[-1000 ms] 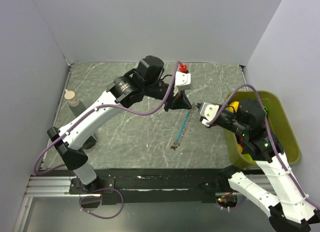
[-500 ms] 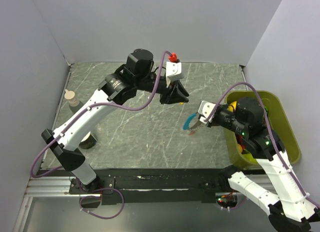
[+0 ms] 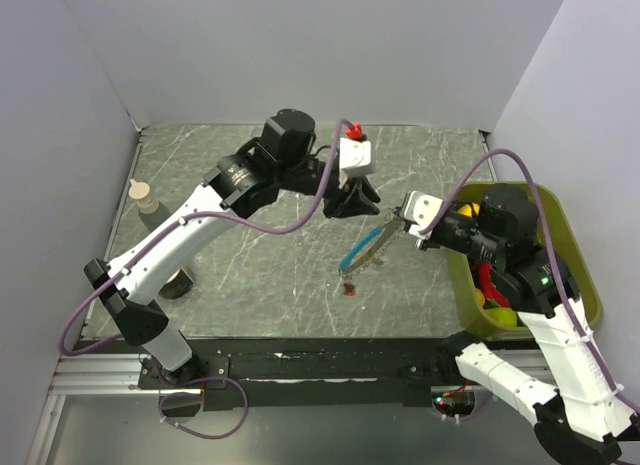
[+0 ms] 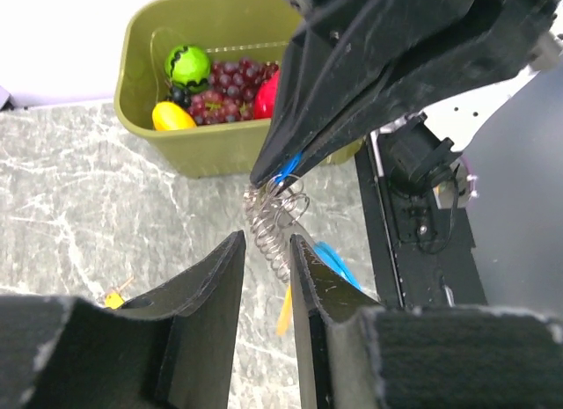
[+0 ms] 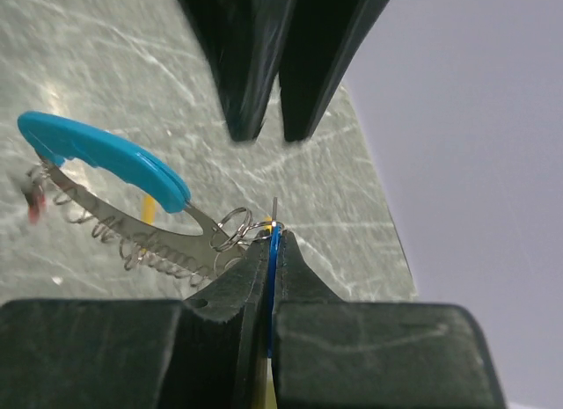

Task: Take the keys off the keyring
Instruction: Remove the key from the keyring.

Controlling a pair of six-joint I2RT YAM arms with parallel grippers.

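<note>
The keyring (image 5: 119,239), a silvery coiled chain with small split rings, hangs from my right gripper (image 5: 273,235). That gripper is shut on a thin blue key (image 5: 274,251) at the ring end. A curved light-blue strip (image 5: 104,150) runs along the chain, and an orange key (image 4: 284,310) and a blurred red key (image 3: 349,288) dangle lower down. My left gripper (image 4: 266,242) is open, its two fingers clear of the coil (image 4: 271,222) with nothing between them. From above, the left gripper (image 3: 352,200) stands just left of the right gripper (image 3: 404,221), over the table's middle.
An olive-green bin (image 3: 572,247) holding toy fruit and grapes stands at the right edge, under the right arm. A small bottle (image 3: 143,197) stands at the left edge, with a dark round object (image 3: 178,283) nearer the front. Grey walls close in the marbled tabletop (image 3: 250,275).
The left gripper opened partway. The keyring, earlier hanging down from where both grippers met, now hangs from the right gripper alone.
</note>
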